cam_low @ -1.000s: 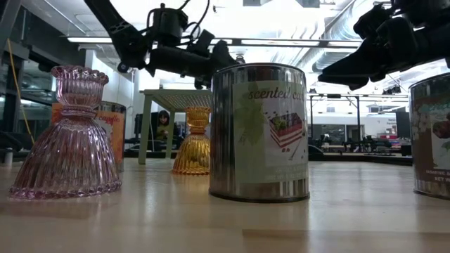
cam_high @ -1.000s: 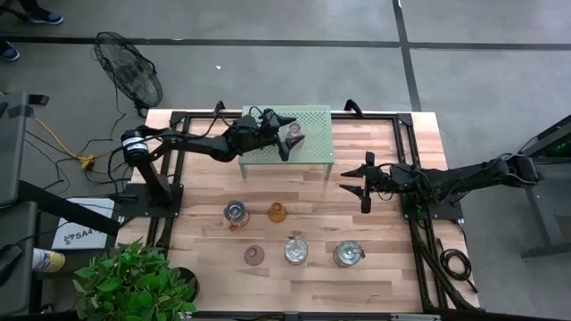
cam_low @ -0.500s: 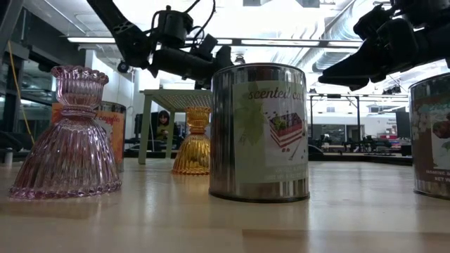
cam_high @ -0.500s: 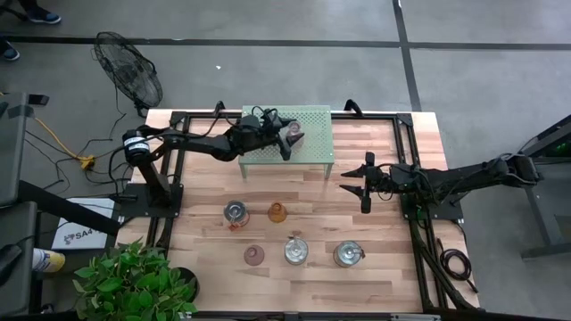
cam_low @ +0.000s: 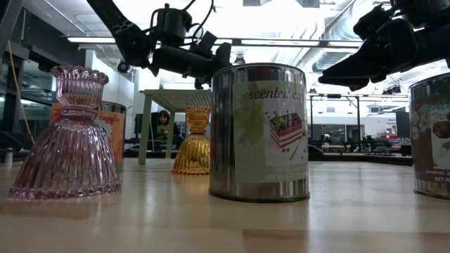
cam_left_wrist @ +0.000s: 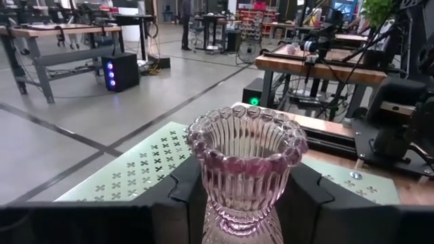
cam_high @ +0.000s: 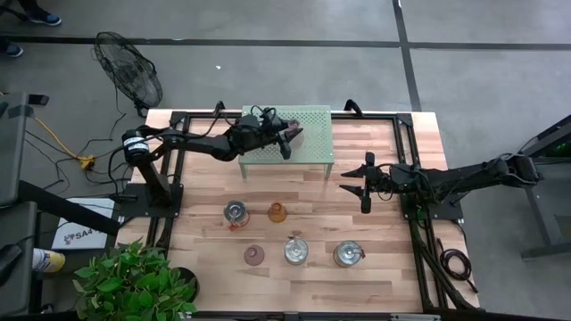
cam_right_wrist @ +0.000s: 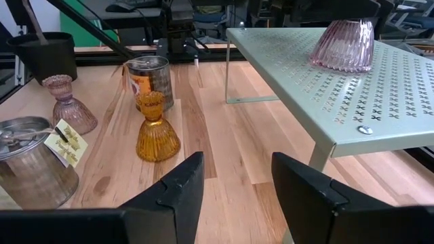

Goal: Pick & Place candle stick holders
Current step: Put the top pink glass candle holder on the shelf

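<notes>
- Wooden table (cam_high: 384, 223): fills the middle of the high view, both arms reaching in from its sides.
- Green perforated shelf (cam_high: 312, 147): stands at the upper centre of the table in the high view.
- Left gripper (cam_high: 287, 135): over the shelf's left part, fingers (cam_left_wrist: 186, 196) clamped on either side of a pink holder (cam_left_wrist: 244, 169) at its neck. The holder's flared base rests on the shelf top in the right wrist view (cam_right_wrist: 342, 44).
- Right gripper (cam_high: 350, 181): right of centre in the high view, just below the shelf's right corner, fingers (cam_right_wrist: 173, 193) spread with nothing between them.
- Three silvery jar holders: one left of centre (cam_high: 235, 213), two in the lower centre (cam_high: 296, 251) (cam_high: 348, 255).
- Amber holder (cam_high: 277, 212): upright, just right of the left jar.
- Second pink holder (cam_high: 254, 255): upright, lower centre-left, left of the middle jar; nearest the camera at the left edge of the low view.
</notes>
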You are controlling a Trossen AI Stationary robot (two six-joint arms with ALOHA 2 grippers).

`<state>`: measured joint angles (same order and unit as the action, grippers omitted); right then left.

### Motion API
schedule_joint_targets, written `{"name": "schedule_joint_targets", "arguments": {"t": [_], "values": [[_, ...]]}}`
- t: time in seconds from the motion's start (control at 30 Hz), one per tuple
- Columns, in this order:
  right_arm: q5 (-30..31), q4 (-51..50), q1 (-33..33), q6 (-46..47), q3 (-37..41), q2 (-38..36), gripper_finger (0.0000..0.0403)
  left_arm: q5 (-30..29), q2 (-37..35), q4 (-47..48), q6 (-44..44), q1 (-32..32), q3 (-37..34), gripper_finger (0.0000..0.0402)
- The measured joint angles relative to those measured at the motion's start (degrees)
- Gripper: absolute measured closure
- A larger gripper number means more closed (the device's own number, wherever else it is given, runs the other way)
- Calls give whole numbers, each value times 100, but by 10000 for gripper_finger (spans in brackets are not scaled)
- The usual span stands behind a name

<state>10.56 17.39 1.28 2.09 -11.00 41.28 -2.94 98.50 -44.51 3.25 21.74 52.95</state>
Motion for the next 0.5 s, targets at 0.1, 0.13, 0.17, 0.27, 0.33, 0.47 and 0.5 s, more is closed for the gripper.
{"name": "schedule_joint_targets", "arguments": {"t": [0.1,0.13,0.17,0.27,0.33,0.47,0.5], "values": [[12,0,0,43,0,0,235,-96,0,-2,0,-4,0,278],[39,0,1,46,0,0,235,-100,0,-2,2,-4,0,278],[55,0,0,46,0,0,235,-108,0,-2,2,-4,0,278],[64,0,2,46,0,0,235,-129,8,53,6,-8,73,278],[64,0,0,46,0,0,235,-168,24,178,-1,-46,208,278],[65,2,0,46,0,0,235,-396,22,693,-255,-130,681,278],[64,2,0,46,0,0,235,-410,22,888,-289,-135,805,278]]}}
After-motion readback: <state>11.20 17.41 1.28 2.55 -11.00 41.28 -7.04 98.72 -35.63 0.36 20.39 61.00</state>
